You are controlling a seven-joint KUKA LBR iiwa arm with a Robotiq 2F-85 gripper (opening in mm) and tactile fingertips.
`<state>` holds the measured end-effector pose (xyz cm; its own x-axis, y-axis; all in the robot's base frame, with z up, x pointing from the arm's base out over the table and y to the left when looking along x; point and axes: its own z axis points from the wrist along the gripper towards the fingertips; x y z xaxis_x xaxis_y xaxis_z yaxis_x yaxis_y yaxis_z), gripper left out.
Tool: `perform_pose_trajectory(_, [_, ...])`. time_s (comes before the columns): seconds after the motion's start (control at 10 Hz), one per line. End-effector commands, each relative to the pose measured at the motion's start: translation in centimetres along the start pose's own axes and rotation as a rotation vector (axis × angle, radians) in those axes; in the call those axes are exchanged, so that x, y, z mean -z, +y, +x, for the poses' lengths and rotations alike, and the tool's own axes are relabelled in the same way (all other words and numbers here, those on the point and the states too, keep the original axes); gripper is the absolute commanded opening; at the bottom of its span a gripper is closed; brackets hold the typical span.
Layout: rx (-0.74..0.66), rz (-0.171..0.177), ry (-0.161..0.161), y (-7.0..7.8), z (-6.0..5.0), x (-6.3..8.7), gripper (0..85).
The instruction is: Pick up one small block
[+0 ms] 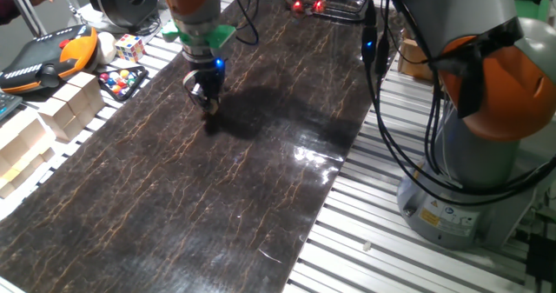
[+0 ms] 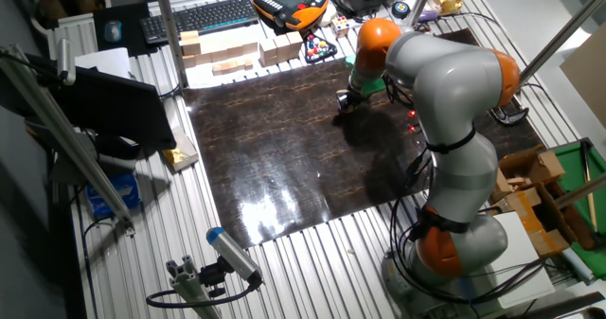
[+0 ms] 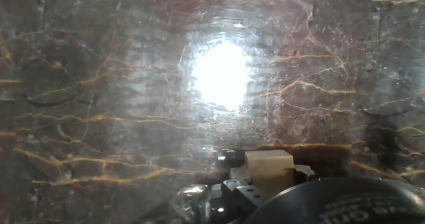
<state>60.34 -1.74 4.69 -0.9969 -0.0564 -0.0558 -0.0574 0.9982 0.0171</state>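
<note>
My gripper (image 1: 208, 100) hangs low over the dark marble-patterned mat (image 1: 200, 197), near its far left part. It also shows in the other fixed view (image 2: 345, 101). In the hand view a small block (image 3: 269, 167), a pale cream cube, sits between the dark fingers (image 3: 234, 184) at the bottom of the frame. The jaws are shut on it. In the one fixed view a pale speck (image 1: 208, 106) shows at the fingertips. I cannot tell whether the block touches the mat.
Large pale wooden blocks (image 1: 74, 106) line the mat's left edge. A multicoloured puzzle cube (image 1: 129, 46), a tray of coloured balls (image 1: 120, 81) and an orange teach pendant (image 1: 52, 56) lie behind them. The robot base (image 1: 473, 163) and cables stand to the right.
</note>
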Motion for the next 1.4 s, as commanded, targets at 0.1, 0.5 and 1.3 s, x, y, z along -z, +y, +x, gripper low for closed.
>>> perform_pose_trajectory(0.1, [0.001, -0.001, -0.01, 0.1, 0.2, 1.3, 0.7])
perform_pose_trajectory(0.5, [-0.026, 0.004, -0.027, 0.9, 0.7, 5.2, 0.7])
perform_pose_trajectory(1.3, [-0.051, 0.032, 0.009, 2.2, 1.1, 11.9, 0.7])
